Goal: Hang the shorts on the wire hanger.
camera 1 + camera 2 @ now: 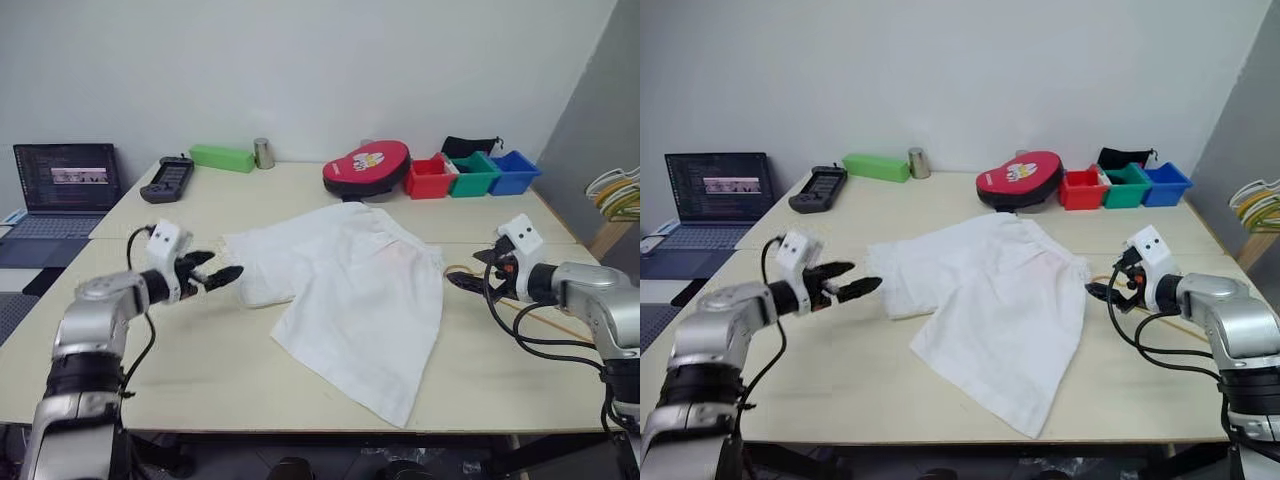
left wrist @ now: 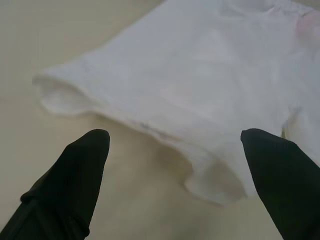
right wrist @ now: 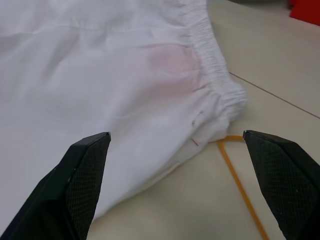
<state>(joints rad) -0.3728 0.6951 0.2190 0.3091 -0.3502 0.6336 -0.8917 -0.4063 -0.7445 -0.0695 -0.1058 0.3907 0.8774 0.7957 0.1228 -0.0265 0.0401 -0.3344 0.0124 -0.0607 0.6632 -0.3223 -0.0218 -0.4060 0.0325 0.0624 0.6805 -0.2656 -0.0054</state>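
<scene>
Here, shorts [image 1: 350, 285] flat — waistband toward right gripper [image 1: 478, 272], legs toward left gripper [image 1: 210, 272], both released.

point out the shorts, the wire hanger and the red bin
shorts [image 1: 350, 280], left eye view, middle of the fabric
wire hanger [image 3: 239, 183], right wrist view, bare orange wire beside the waistband
red bin [image 1: 430, 180], left eye view, front wall
</scene>
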